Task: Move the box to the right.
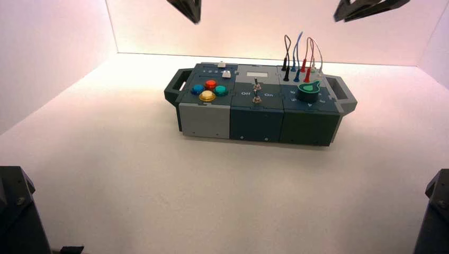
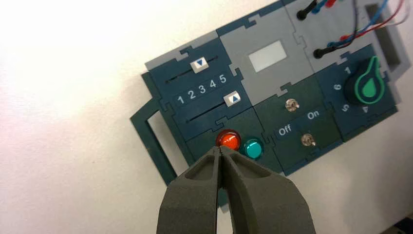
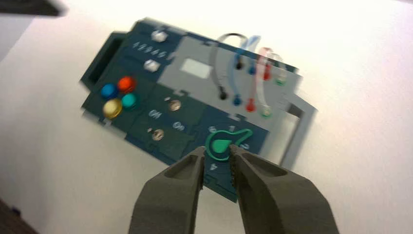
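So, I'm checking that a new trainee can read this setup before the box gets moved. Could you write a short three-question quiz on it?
1. Multiple choice: which colour is the big knob on the box? A) yellow B) green C) white
2. True or false: the left gripper is gripping one of the box's end handles.
3. Fill in the blank: the lettering beside the two toggle switches reads "Off" and "____".

Key: 1. B; 2. False, it hangs above the box; 3. On
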Controlling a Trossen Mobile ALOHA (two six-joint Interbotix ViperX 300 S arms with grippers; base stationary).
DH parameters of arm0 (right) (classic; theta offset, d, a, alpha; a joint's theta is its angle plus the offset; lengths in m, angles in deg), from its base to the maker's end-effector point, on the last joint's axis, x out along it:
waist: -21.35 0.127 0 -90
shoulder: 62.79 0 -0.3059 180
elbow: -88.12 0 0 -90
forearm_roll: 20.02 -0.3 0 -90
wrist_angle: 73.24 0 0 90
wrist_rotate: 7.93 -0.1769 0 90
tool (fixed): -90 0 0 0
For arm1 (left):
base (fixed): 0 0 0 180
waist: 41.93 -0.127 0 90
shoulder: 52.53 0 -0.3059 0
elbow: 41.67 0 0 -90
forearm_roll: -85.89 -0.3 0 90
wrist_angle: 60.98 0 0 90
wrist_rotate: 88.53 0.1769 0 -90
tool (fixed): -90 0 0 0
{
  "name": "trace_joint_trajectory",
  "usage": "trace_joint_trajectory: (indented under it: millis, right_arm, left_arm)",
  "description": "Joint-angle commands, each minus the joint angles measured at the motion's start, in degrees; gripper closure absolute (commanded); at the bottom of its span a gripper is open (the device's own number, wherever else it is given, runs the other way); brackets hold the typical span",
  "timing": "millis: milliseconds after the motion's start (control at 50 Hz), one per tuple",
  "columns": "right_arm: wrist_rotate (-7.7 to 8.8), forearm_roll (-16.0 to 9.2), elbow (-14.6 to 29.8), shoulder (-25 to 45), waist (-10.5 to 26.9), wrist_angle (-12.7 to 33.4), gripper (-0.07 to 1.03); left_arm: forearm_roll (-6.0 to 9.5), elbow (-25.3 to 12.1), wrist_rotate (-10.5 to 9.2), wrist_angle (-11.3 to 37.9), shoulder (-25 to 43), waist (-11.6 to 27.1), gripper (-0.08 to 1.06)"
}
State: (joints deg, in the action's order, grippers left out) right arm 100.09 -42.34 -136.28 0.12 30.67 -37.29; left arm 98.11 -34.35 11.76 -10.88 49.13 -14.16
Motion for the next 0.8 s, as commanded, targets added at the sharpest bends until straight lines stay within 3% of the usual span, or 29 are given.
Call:
trace_joint_trajectory:
  millis: [20, 120, 220, 400, 460, 560, 620, 800]
  right_arm:
    - [-1.85, 0.0, 2.7, 0.1, -5.7, 2.0, 0.6]
    - [-1.93, 0.8, 3.7, 1.2, -9.5, 4.4, 0.6]
    - [-3.08, 2.0, 4.0, 2.0, -11.2, 5.8, 0.6]
    - [-8.53, 6.7, 4.0, 4.1, -11.3, 7.4, 0.7]
    - [-8.96, 7.6, 4.0, 4.6, -11.3, 7.5, 0.69]
    - [-10.28, 10.7, 4.0, 5.8, -11.3, 7.9, 0.53]
    - [-11.6, 12.3, 4.0, 6.7, -11.4, 7.9, 0.43]
    - [-15.56, 17.9, 4.2, 9.2, -11.3, 8.0, 0.41]
  left_arm:
    - [-0.09, -0.5, 0.0, 1.8, -4.0, -2.7, 1.01]
    - [-0.09, 0.9, -0.44, 2.2, -5.5, -4.7, 1.0]
    - [0.0, 2.6, -0.97, 2.0, -5.9, -5.2, 0.97]
    - [-0.09, 4.5, -0.97, 0.9, -4.4, -5.2, 0.95]
    - [0.0, 4.9, -1.05, 0.4, -3.9, -5.2, 0.94]
    - [-0.09, 5.6, -2.2, -0.5, -2.4, -5.2, 0.77]
    - [-0.09, 5.8, -2.55, -1.0, -1.7, -5.2, 0.73]
    - [-0.09, 6.3, -2.9, -2.3, 0.4, -5.3, 0.71]
